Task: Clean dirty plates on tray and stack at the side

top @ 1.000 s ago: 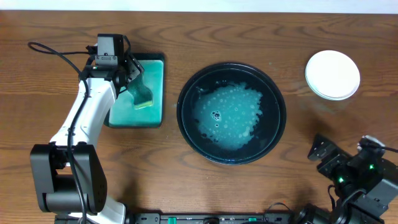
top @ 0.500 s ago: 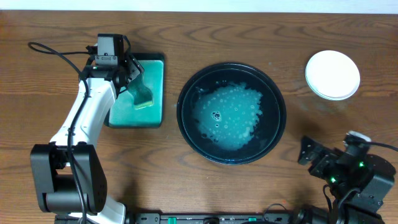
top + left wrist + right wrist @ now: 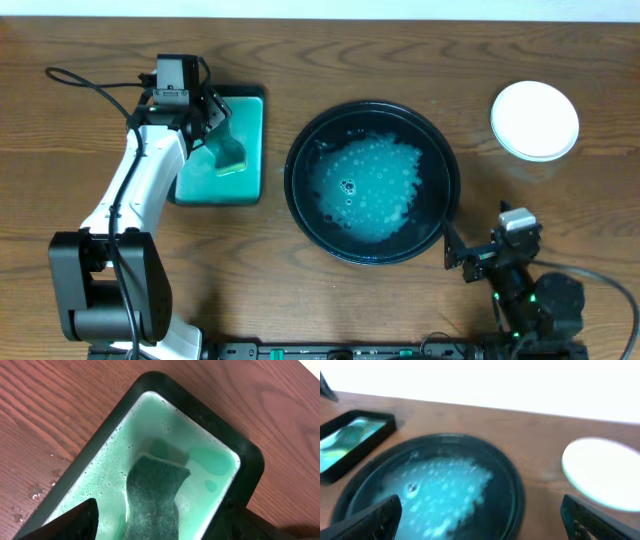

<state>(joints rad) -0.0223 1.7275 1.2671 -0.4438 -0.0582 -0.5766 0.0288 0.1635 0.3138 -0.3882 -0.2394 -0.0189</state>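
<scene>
The round black tray (image 3: 441,190) sits mid-table with pale teal foam (image 3: 368,185) pooled inside; I see no plates on it. A white plate (image 3: 535,120) rests at the back right, off the tray; whether others lie under it I cannot tell. My right gripper (image 3: 458,262) hangs open near the tray's front right rim. In the right wrist view the tray (image 3: 516,491) and the blurred plate (image 3: 602,472) lie beyond its spread fingers (image 3: 370,520). My left gripper (image 3: 213,128) is open above a dark green sponge (image 3: 157,495), not touching it.
A rectangular dark-rimmed tray (image 3: 250,110) of teal soapy water holds the sponge (image 3: 230,156) at the left; its rim (image 3: 200,407) fills the left wrist view. A black cable (image 3: 90,85) trails at the far left. Water drops (image 3: 35,492) speckle the wood.
My right arm has swung in from the table's right edge toward the left, and its gripper now points at the tray's front right rim. The left arm and the sponge have not moved.
</scene>
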